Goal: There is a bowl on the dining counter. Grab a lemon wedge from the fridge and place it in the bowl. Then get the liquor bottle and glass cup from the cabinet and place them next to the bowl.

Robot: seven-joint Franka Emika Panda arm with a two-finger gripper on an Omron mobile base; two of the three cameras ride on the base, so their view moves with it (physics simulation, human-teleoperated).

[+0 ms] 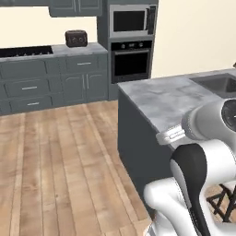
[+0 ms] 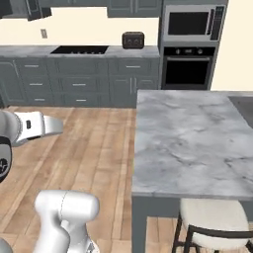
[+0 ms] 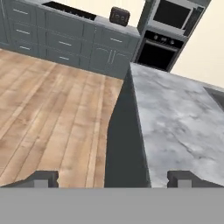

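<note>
From the left base view, the grey marble island tabletop [image 1: 170, 99] juts out from the right, with a dark sink basin [image 1: 221, 84] set near its far right corner. The white arm [image 1: 203, 152] is folded close above the near edge. No bowl, fridge or lemon wedge can be made out here, so the task's things sit somewhere beyond this framing. The likely risk is that, if the base drives on, the tucked elbow clips the tabletop's near corner.

In the right base view, the tabletop's left edge runs beside the wooden floor [image 2: 84, 143], and a cream round stool [image 2: 212, 217] is tucked under the near edge. The forearm reaches out level over the floor.

In the hand view, the pincer [image 3: 113, 178] is released, jaws spread wide and holding nothing, angled down at the tabletop's left edge, with the black built-in oven [image 3: 157, 54] beyond.
</note>
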